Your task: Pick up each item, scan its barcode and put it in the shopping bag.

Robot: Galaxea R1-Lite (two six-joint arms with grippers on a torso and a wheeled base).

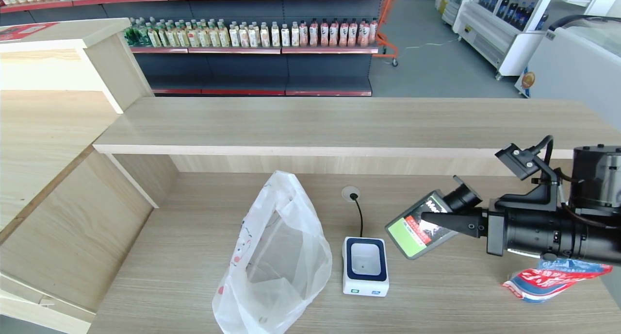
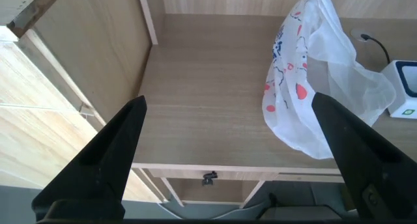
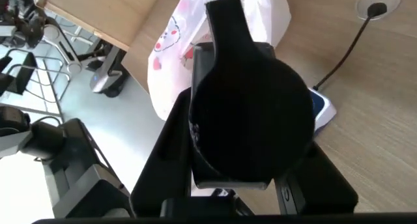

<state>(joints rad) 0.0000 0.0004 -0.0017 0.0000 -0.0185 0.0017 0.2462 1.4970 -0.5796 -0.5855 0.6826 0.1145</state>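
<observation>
Head view: my right gripper (image 1: 439, 208), jaws clamped on a flat bottle (image 1: 412, 232), just right of the scanner (image 1: 365, 266); shopping bag (image 1: 276, 256) left of the scanner.
Left wrist view: my left gripper (image 2: 229, 105), jaws wide apart, empty.
Right wrist view: bottle (image 3: 251, 120) between my jaws.

Three cameras, all trained on one desk (image 1: 436, 285).
My head camera looks forward and down; both wrist cameras look down from nearer; all three share the shopping bag (image 1: 276, 256) and scanner (image 1: 365, 266).
</observation>
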